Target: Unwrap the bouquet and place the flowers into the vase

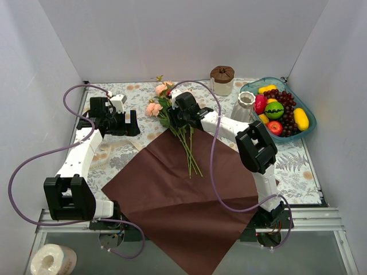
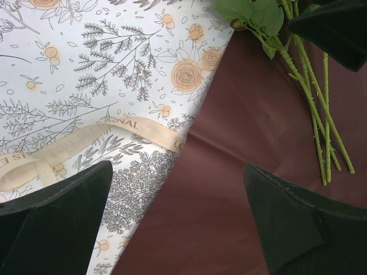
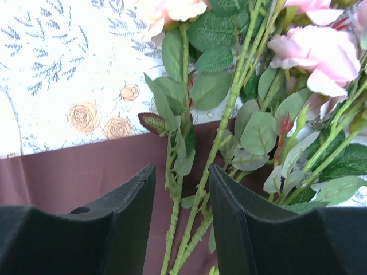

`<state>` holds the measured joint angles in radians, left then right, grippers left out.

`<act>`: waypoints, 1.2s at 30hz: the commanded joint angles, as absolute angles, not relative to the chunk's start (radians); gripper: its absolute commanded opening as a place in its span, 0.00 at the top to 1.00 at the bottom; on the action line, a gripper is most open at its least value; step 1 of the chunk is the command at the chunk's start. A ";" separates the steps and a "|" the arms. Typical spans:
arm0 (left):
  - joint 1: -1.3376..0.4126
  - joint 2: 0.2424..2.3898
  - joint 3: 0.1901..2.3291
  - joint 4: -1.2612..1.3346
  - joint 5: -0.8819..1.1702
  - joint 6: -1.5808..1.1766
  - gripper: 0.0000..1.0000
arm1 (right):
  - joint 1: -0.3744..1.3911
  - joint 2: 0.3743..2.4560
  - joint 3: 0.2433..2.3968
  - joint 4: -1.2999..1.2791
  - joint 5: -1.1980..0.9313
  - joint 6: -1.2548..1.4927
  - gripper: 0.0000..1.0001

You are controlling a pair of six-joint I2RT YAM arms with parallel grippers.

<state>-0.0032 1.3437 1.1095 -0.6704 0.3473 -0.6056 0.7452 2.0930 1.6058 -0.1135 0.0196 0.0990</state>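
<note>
The bouquet lies unwrapped: its dark maroon paper (image 1: 172, 195) is spread flat on the table. The flowers (image 1: 163, 100), pink and peach roses on long green stems (image 1: 188, 150), rest across the paper's far corner. My right gripper (image 1: 172, 117) hovers low over them, jaws apart, with stems (image 3: 226, 114) in the gap of the right gripper (image 3: 182, 172); none looks pinched. My left gripper (image 1: 133, 123) stands wide open and empty at the paper's left edge (image 2: 229, 143). The cream ribbon (image 2: 86, 137) lies loose on the tablecloth. The white ribbed vase (image 1: 245, 106) stands upright to the right.
A cream jar with a brown lid (image 1: 222, 80) stands at the back. A teal tray (image 1: 304, 133) of plastic fruit sits at the far right beside the vase. Purple cables loop over both arms. A white roll (image 1: 53, 260) lies below the table's near edge at left.
</note>
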 commanded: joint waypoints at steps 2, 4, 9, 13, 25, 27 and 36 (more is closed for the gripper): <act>-0.002 1.302 1.085 -0.655 0.345 -0.597 0.02 | 0.730 2.125 1.669 -0.115 0.026 0.084 0.49; -0.002 1.302 1.083 -0.655 0.350 -0.597 0.02 | 0.724 2.131 1.669 -0.118 0.034 0.083 0.49; -0.002 1.312 1.103 -0.669 0.348 -0.575 0.02 | 0.719 2.160 1.678 -0.123 0.038 0.081 0.53; -0.003 1.305 1.118 -0.683 0.365 -0.577 0.02 | 0.719 2.189 1.693 -0.132 0.035 0.084 0.56; -0.002 1.247 1.085 -0.693 0.353 -0.549 0.02 | 0.719 2.195 1.766 -0.160 0.012 0.100 0.90; -0.002 1.246 1.085 -0.693 0.364 -0.549 0.02 | 0.719 2.175 1.769 -0.160 0.008 0.101 0.90; -0.002 1.252 1.121 -0.707 0.373 -0.554 0.02 | 0.718 2.060 1.824 -0.176 -0.023 0.094 0.93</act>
<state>-0.0032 1.2835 1.0874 -0.6971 0.3557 -0.5621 0.7212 2.1857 1.7412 -0.2001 0.0154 0.1005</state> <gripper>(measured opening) 0.982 0.123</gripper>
